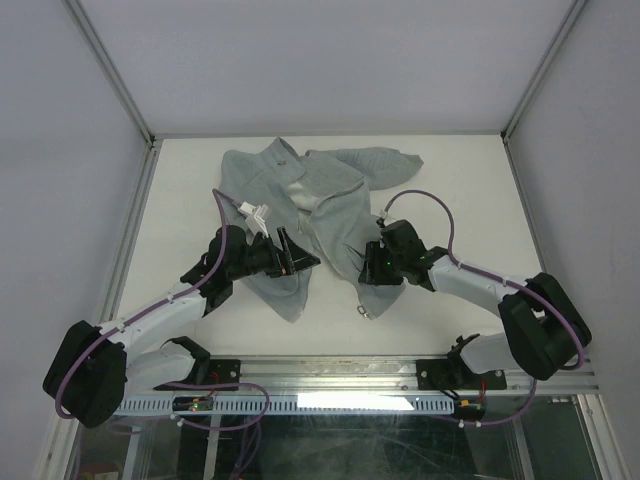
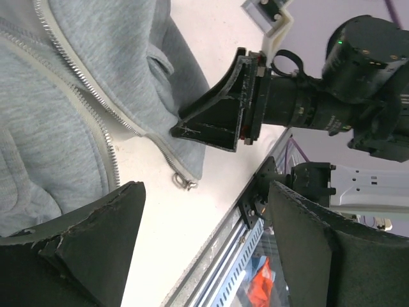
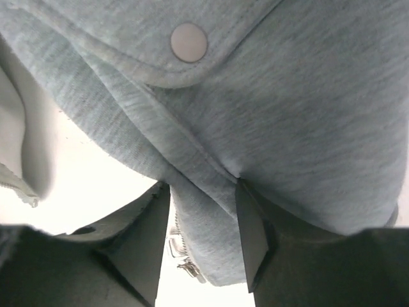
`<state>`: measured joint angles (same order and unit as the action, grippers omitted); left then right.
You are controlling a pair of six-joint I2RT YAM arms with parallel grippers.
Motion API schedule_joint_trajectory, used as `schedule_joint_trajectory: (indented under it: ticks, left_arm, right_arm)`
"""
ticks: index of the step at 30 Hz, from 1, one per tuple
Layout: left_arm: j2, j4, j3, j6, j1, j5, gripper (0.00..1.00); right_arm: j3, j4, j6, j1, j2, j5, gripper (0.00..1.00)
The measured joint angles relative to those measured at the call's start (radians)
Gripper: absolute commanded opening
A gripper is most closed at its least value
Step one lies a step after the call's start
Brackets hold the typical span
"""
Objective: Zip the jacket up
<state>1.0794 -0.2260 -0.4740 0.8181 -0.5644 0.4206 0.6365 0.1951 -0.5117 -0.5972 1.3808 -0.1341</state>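
Note:
The pale grey-green jacket lies open and rumpled on the white table, whiter lining showing at the collar. My right gripper is opening at the lower edge of the jacket's right panel. In the right wrist view a fold of jacket fabric fills the gap between its fingers, with the zipper pull hanging just beside. My left gripper is open and empty over the left panel's lower end. The left wrist view shows the zipper teeth, the pull and the right gripper.
A metal rail runs along the table's near edge, also seen in the left wrist view. White enclosure walls and frame posts surround the table. Something orange lies below the rail.

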Motion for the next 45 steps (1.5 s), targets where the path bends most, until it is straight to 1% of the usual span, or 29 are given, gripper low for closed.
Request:
schedule_joint_trajectory:
  ticks: [4, 9, 14, 20, 28, 35, 36, 37, 39, 42, 43, 45]
  left_arm:
    - [0.000, 0.032, 0.000, -0.015, 0.000, -0.004, 0.80]
    - [-0.002, 0.121, -0.009, -0.052, 0.000, -0.036, 0.81]
    - [-0.010, 0.217, -0.036, -0.090, 0.000, -0.055, 0.81]
    - [-0.015, 0.279, -0.039, -0.116, 0.000, -0.055, 0.81]
    - [-0.016, 0.304, -0.039, -0.127, 0.000, -0.054, 0.80]
    - [-0.016, 0.310, -0.039, -0.128, 0.000, -0.053, 0.80]
    - [-0.016, 0.309, -0.039, -0.128, 0.000, -0.053, 0.80]
    - [-0.016, 0.309, -0.039, -0.128, 0.000, -0.052, 0.80]
    - [-0.016, 0.309, -0.039, -0.128, 0.000, -0.052, 0.79]
    - [-0.016, 0.309, -0.039, -0.128, 0.000, -0.051, 0.79]
    - [-0.016, 0.309, -0.039, -0.128, 0.000, -0.051, 0.79]
    - [-0.016, 0.309, -0.039, -0.128, 0.000, -0.051, 0.79]
  right_arm:
    - [0.041, 0.111, 0.023, -0.062, -0.058, 0.081, 0.53]
    - [0.117, 0.246, 0.042, -0.156, -0.147, 0.156, 0.53]
    - [0.140, 0.351, 0.047, -0.201, -0.155, 0.181, 0.52]
    - [0.140, 0.412, 0.060, -0.226, -0.076, 0.194, 0.50]
    - [0.167, 0.398, 0.092, -0.235, 0.095, 0.219, 0.49]
    - [0.246, 0.393, 0.127, -0.240, 0.185, 0.219, 0.52]
    - [0.258, 0.394, 0.133, -0.243, 0.196, 0.217, 0.49]
    - [0.269, 0.394, 0.139, -0.245, 0.208, 0.217, 0.42]
    - [0.287, 0.393, 0.151, -0.248, 0.225, 0.223, 0.29]
    - [0.304, 0.386, 0.165, -0.251, 0.244, 0.230, 0.05]
    - [0.308, 0.380, 0.166, -0.252, 0.248, 0.229, 0.00]
    - [0.311, 0.367, 0.168, -0.253, 0.252, 0.221, 0.00]
